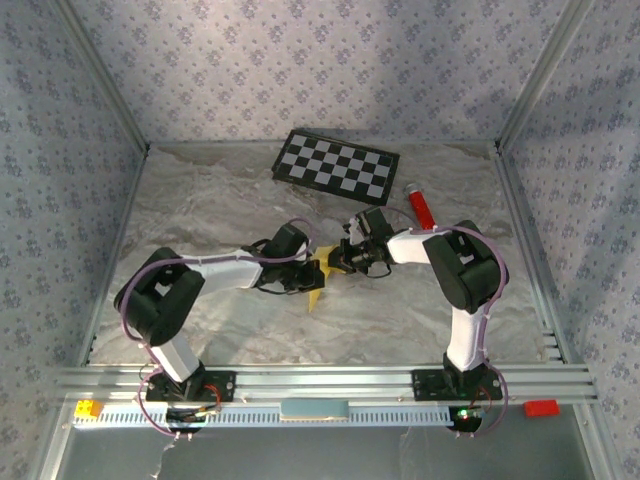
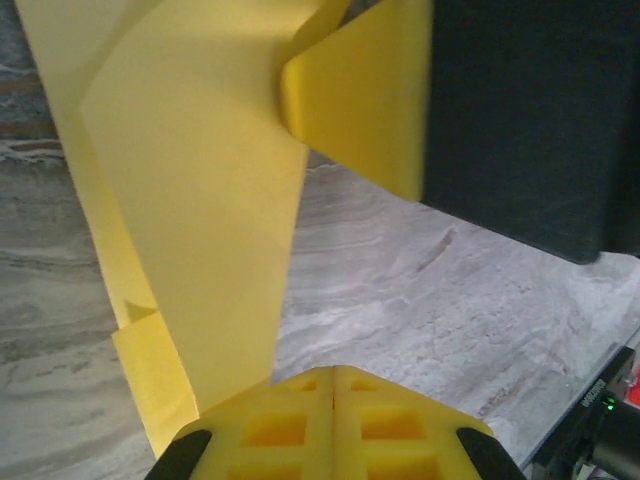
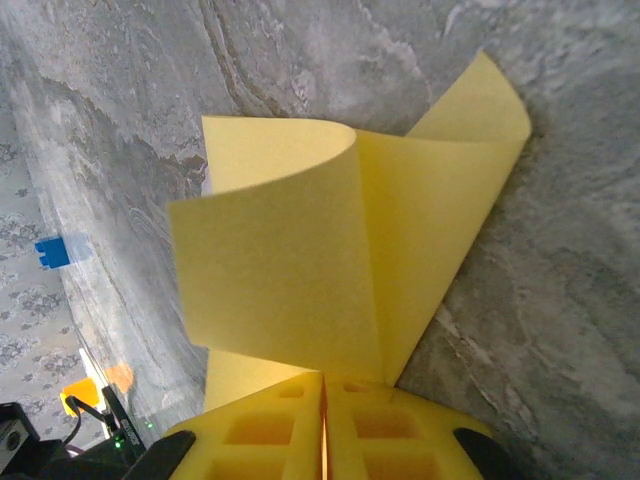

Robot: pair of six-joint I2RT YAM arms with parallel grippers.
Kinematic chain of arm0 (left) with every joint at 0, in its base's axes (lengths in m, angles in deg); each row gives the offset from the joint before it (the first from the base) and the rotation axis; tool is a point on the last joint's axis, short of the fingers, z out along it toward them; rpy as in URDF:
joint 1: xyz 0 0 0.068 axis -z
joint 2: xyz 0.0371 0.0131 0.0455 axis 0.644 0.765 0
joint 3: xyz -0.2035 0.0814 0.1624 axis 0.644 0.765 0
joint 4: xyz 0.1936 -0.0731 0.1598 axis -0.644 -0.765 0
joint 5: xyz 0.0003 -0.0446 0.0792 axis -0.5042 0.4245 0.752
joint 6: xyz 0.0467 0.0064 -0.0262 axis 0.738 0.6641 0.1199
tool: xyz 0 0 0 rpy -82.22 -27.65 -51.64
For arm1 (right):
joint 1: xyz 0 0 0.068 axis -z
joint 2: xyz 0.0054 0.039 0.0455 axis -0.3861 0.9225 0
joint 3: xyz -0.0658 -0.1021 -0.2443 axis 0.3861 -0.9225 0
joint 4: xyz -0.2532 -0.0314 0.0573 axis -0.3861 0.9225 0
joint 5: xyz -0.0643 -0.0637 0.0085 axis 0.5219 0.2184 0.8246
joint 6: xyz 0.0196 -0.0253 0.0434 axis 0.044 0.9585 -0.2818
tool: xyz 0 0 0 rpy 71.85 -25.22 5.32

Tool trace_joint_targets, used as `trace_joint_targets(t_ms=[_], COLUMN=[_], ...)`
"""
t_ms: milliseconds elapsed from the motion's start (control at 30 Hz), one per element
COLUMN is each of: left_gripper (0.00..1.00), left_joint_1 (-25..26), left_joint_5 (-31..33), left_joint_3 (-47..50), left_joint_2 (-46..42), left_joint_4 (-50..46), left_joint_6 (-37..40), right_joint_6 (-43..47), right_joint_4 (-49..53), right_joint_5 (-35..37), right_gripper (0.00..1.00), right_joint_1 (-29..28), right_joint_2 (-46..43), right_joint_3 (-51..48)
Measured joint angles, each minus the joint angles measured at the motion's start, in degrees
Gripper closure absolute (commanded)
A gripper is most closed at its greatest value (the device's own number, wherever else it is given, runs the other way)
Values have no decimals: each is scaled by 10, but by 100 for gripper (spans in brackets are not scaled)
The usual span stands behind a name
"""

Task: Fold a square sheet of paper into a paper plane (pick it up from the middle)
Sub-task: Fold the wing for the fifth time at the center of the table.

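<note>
Left claw (image 2: 333, 374) shut and right claw (image 3: 322, 380) slightly open at one paper sheet (image 3: 300, 270).

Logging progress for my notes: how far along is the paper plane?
Done: the yellow sheet of paper is already bent over on itself. At the sheet: the left end effector is shut beside it and the right end effector is slightly open. Left: sharp lengthwise creases and a pointed dart shape.
</note>
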Motion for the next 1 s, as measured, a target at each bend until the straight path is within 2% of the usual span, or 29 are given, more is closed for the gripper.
trace_joint_targets(t_ms=[500,733,1000], left_gripper=[100,100,100], left_joint_1=[0,0,0], left_joint_5=[14,14,3], left_joint_3=[57,89,116], left_joint_2=[3,-12,-31], left_joint_4=[64,99,107], left_joint_6=[-5,-5,15], right_joint_6=[-2,-2,17], right_joint_4=[0,4,45], right_joint_5=[1,1,6], right_gripper=[90,87,86], right_joint_1=[0,0,-3], right_joint_2=[0,-4,-67], right_joint_3=[0,1,1])
